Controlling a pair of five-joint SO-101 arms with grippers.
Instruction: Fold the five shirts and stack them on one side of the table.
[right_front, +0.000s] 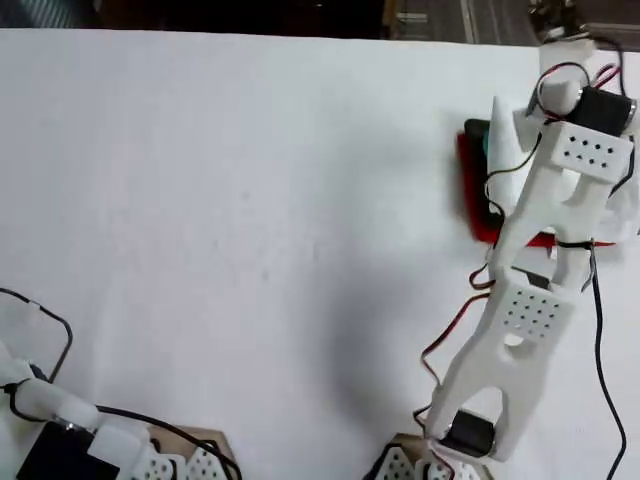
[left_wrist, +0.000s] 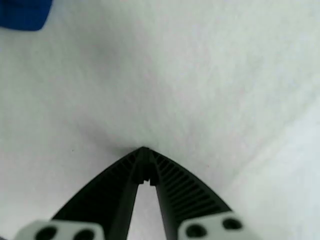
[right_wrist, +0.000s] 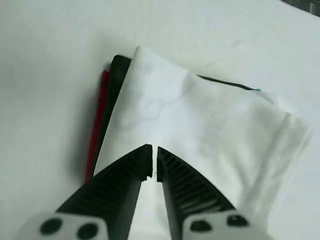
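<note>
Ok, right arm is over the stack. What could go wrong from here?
1. The right gripper, jaws together, sits close over the white shirt; pulling away could snag it and drag it off the red shirt below.
2. The white shirt looks loosely folded, so it may spring open.
3. A blue item near the left gripper may be an unstacked shirt.

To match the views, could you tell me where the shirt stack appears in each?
High view: shirt stack on the right, under the right arm.
Right wrist view: just beyond the right claw, white shirt on top.
Left wrist view: table ahead of the left claw.
Shared landmark: the stack's red edge.
</note>
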